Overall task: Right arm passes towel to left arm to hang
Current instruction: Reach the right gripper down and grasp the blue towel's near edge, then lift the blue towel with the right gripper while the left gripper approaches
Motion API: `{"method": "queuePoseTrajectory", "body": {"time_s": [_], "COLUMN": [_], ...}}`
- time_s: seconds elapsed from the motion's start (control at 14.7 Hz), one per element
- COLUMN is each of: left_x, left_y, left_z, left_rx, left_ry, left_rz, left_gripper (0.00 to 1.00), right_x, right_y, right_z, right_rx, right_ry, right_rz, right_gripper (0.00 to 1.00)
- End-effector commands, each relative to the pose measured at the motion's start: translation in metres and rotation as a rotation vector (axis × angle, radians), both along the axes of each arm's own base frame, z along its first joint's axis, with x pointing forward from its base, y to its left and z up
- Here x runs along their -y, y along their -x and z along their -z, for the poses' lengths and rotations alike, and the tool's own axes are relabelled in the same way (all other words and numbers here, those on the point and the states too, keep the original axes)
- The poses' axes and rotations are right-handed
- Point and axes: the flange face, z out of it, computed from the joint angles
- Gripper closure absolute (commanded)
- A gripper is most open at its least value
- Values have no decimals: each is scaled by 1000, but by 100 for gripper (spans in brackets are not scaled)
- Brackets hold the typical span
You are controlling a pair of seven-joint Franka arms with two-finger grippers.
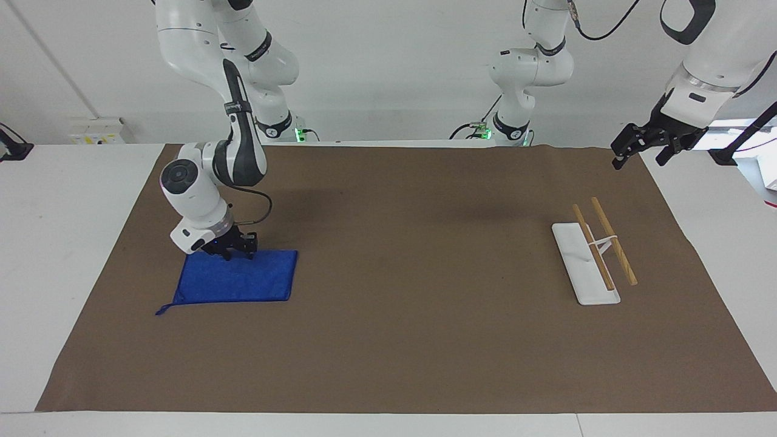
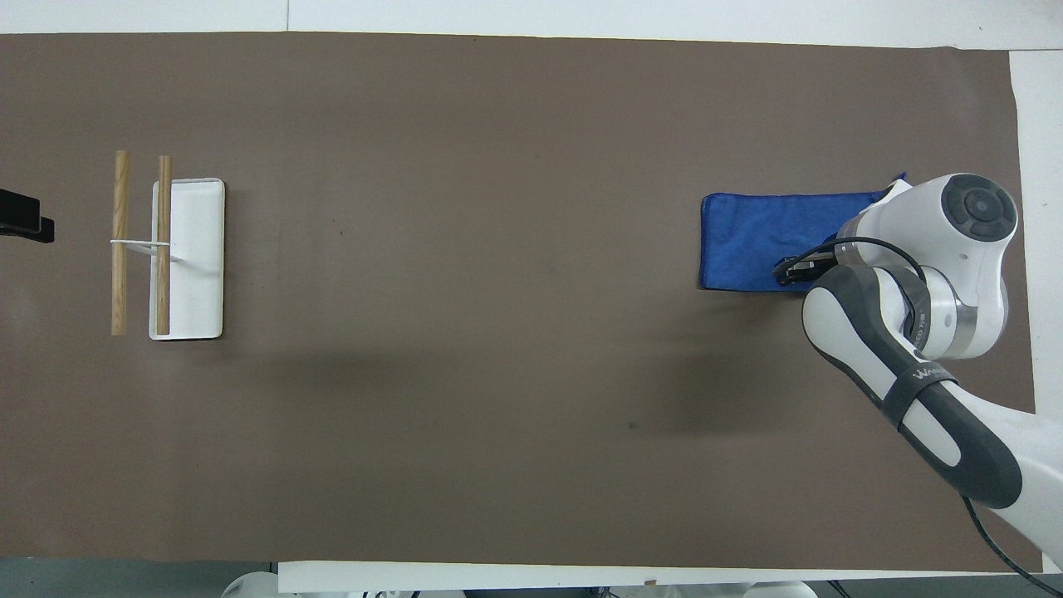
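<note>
The blue towel (image 1: 237, 279) (image 2: 747, 241) lies flat on the brown mat at the right arm's end of the table, its corner loop pointing away from the robots. My right gripper (image 1: 234, 250) (image 2: 793, 267) is down on the towel's edge nearest the robots, and the right arm's wrist hides part of the cloth from above. My left gripper (image 1: 637, 150) hangs open and holds nothing, high over the mat's corner at the left arm's end. Only its black tip (image 2: 25, 224) shows in the overhead view.
A white rack base (image 1: 583, 261) (image 2: 195, 257) with two wooden bars (image 1: 614, 241) (image 2: 120, 241) on a thin white post stands toward the left arm's end. The brown mat (image 1: 425, 303) covers most of the white table.
</note>
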Motion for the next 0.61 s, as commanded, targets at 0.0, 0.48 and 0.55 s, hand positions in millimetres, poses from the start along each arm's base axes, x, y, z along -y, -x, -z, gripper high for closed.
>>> {"method": "queuePoseTrajectory", "body": {"time_s": [0.0, 0.48, 0.55], "left_x": [-21, -21, -21], "left_y": [4, 15, 15], "left_z": [1, 3, 4], "left_rx": [-18, -64, -64], "left_ry": [6, 4, 3], "left_rz": [-46, -56, -82], "left_gripper": [0, 0, 0], "right_x": [2, 6, 7], "right_y": [4, -16, -21], "right_z": [4, -36, -52], "right_rx": [3, -35, -59], "right_ry": [8, 15, 13], "right_rz": [-41, -72, -63], "right_gripper": [81, 100, 100]}}
